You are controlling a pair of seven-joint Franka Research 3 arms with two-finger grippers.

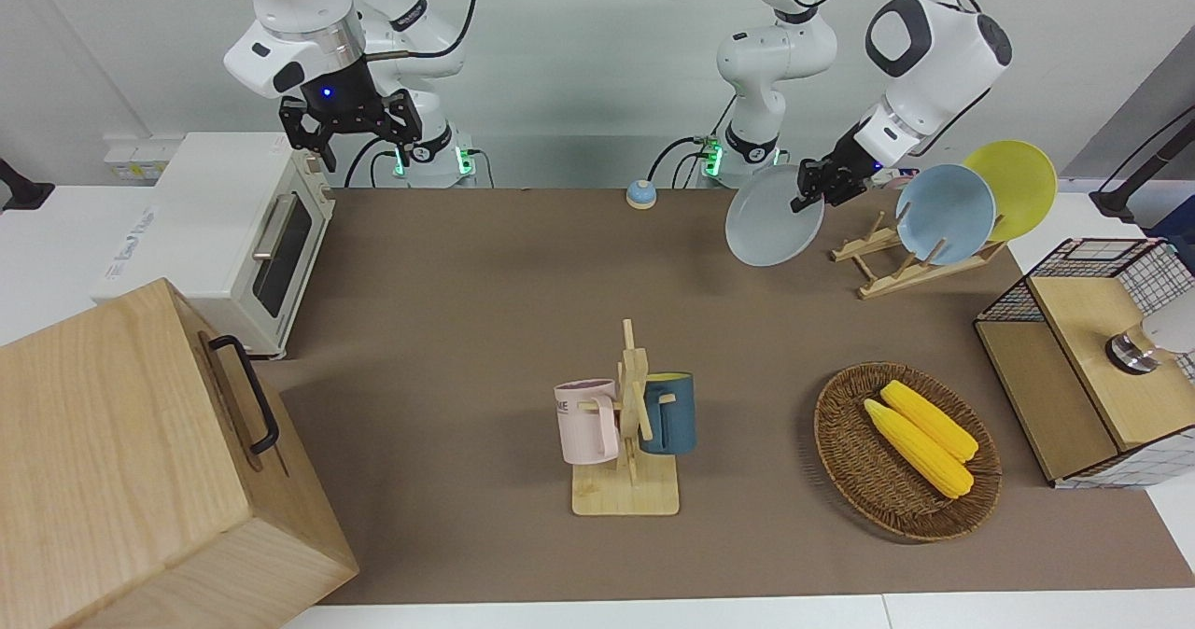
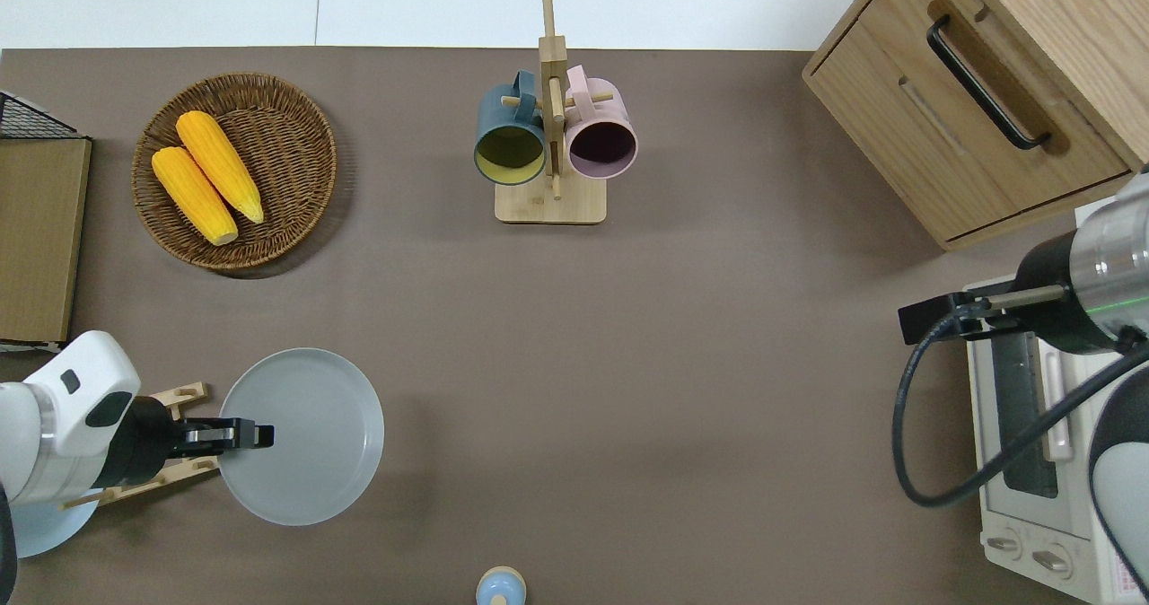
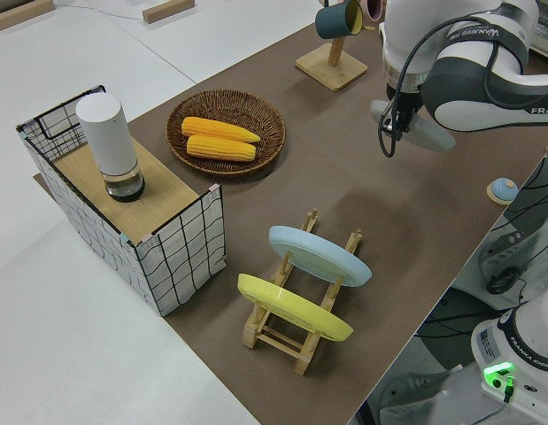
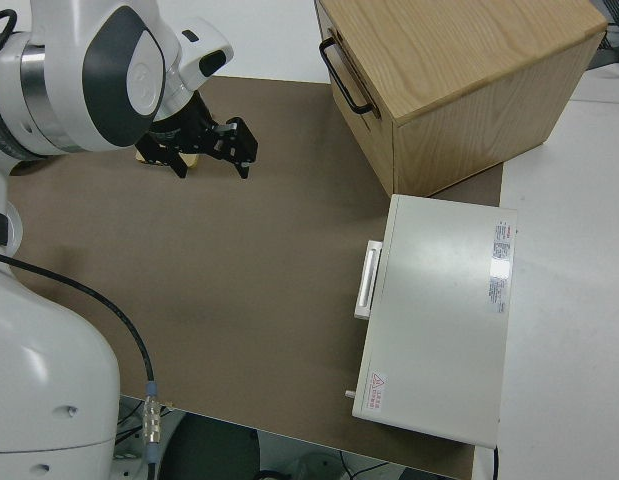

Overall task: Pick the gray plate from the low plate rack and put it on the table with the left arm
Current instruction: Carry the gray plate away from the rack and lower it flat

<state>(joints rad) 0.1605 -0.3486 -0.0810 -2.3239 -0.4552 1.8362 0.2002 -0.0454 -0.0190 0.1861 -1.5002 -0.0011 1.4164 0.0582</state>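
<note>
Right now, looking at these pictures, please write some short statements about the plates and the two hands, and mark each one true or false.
1. The left hand holds the gray plate by its rim. True.
2. The gray plate rests flat on the table. False: it is in the air, tilted.
3. The low plate rack holds a blue plate and a yellow plate. True.
4. The basket is empty. False: two corn cobs lie in it.

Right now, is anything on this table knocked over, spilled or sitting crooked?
Nothing stands out. The gray plate is in the air, held by the left gripper over bare table beside the low plate rack, where the blue and yellow plates stand. The right arm is parked.
</note>
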